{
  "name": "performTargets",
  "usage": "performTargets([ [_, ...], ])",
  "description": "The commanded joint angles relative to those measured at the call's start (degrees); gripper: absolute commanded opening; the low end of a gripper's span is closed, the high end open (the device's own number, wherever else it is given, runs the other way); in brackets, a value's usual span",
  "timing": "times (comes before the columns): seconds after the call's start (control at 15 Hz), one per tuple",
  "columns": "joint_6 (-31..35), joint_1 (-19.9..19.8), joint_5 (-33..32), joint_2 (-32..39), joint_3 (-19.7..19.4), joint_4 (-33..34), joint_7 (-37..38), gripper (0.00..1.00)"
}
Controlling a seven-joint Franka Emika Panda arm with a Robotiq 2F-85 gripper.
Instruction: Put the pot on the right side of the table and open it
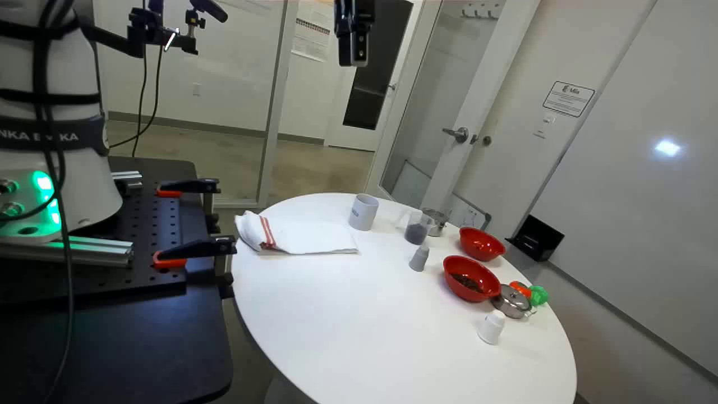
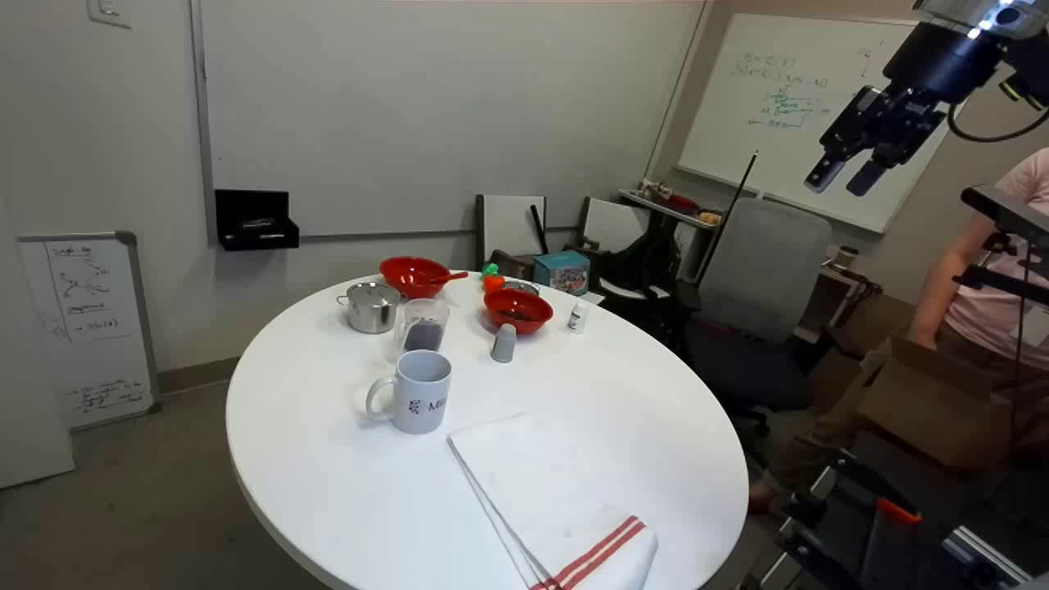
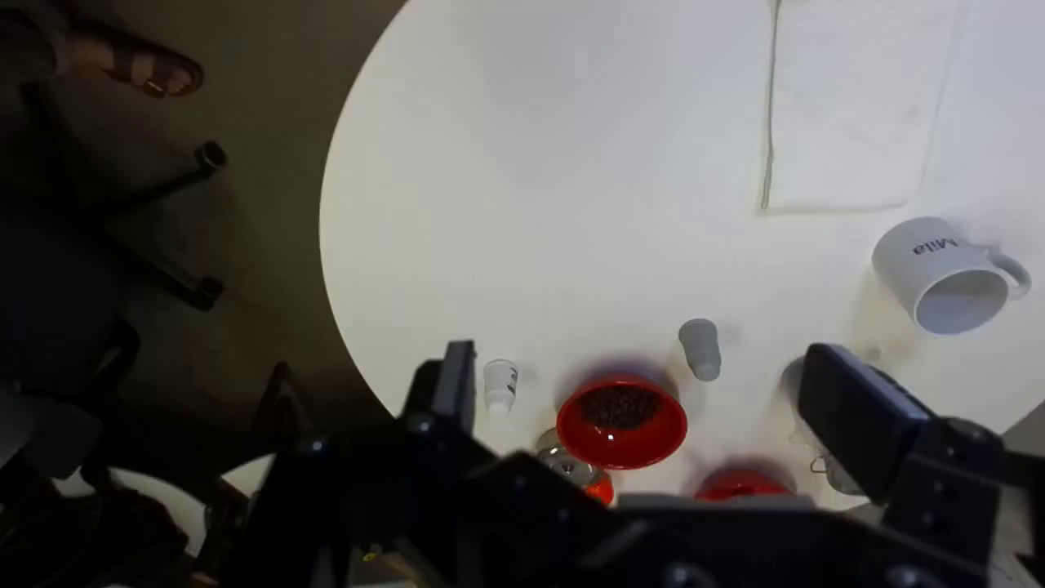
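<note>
In an exterior view, can see a white oval tabletop [image 2: 328, 492]; high toward two o'clock, a black two-fingered hand [image 2: 844, 176], spread wide, gripping nothing; toward eleven, a shiny silver cylindrical steel pot [image 2: 371, 313]; near twelve, a lidded silver vessel [image 2: 524, 287].

The cylindrical steel pot [image 2: 371, 311] is shiny silver; the broad oval tabletop [image 2: 311, 442], white. Round glossy bowls [image 1: 481, 246] are red. A folded white cloth towel [image 2: 541, 483] carries twin red stripes, a whitish ceramic mug [image 2: 420, 401] dark lettering. The tapered little cup [image 2: 503, 344] is grey, the two-fingered hand [image 2: 840, 179] mostly black.
</note>
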Motion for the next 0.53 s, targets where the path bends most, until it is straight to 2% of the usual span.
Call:
performTargets([
  [0.0,-0.31,0.19,-0.14,0.11,-0.18,-0.29,0.09,1.0],
  [0.47,-0.3,0.2,-0.15,0.67,-0.19,-0.68,0.1,1.0],
])
